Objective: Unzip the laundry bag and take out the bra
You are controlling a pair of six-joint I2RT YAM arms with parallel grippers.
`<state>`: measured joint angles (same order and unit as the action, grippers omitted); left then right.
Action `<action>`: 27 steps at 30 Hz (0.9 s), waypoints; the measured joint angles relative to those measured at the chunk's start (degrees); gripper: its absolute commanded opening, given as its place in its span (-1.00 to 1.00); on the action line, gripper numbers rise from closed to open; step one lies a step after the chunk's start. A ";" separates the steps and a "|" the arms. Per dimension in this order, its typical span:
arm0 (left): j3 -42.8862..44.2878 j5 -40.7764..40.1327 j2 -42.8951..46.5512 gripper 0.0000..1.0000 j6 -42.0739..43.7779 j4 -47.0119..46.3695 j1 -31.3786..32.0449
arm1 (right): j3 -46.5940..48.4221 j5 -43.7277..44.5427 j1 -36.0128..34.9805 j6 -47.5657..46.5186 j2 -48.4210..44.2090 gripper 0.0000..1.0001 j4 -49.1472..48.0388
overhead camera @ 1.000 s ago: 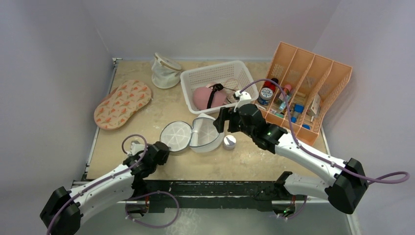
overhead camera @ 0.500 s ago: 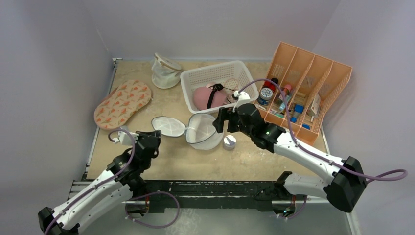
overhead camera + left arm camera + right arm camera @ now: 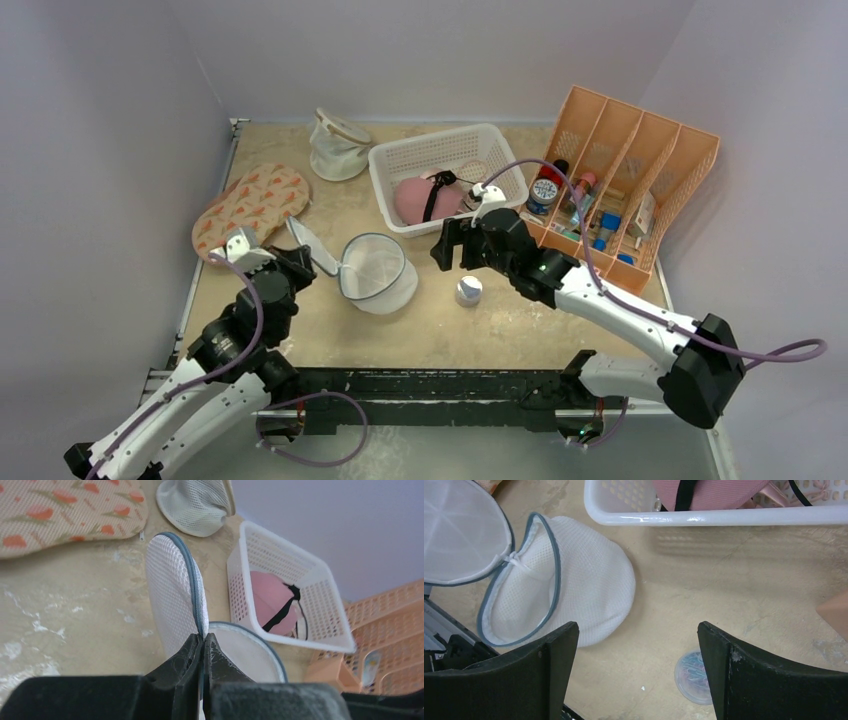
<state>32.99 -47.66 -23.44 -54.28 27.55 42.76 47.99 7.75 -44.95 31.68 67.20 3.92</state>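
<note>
While the left gripper (image 3: 202, 642) pinches the lid's rim, the laundry bag (image 3: 378, 272) lies unzipped and the bra (image 3: 425, 198) sits in the white basket (image 3: 378, 175).

Left fingers are pressed together on the grey-blue zipper edge of the round mesh lid (image 3: 172, 587). The lid stands tilted up off the table (image 3: 520, 320), hinged at the bag's left side. Bag body rests mid-table on its side, mouth open, with a small round jar (image 3: 468, 290) near its right. Right gripper (image 3: 636, 627) has its jaws spread wide with nothing between them, hovering over bare tabletop between bag and basket, with the jar just below it in the wrist view. Bra shows pink cups and a black strap, inside the basket just behind the bag and apart from both grippers.
</note>
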 measured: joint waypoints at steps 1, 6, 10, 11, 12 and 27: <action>0.48 0.96 -0.24 -1.00 3.23 -0.87 -0.02 | 0.15 -0.13 0.02 0.00 0.28 0.84 -0.02; 4.57 9.05 -7.10 -1.00 17.90 -4.42 -0.02 | 2.12 -3.30 0.02 0.09 2.38 0.97 0.07; 6.99 16.81 -14.53 -1.00 26.69 -6.36 0.00 | 6.45 -9.55 1.07 1.40 5.09 1.00 -0.20; 7.04 18.88 -16.00 -1.00 28.65 -6.95 0.00 | 7.13 -11.52 1.66 2.03 5.33 1.00 -0.63; 7.04 20.59 -17.07 -1.00 30.38 -7.02 0.00 | 7.69 -14.38 2.75 2.95 5.51 1.00 -1.44; 7.04 35.98 -19.04 -1.00 42.95 -9.92 0.00 | 26.80 -32.57 7.23 14.99 23.74 0.77 -4.46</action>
<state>40.03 -11.68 -42.48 -11.33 17.63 42.76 74.78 -24.82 -37.71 46.68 90.94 -0.54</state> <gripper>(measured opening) 0.012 0.901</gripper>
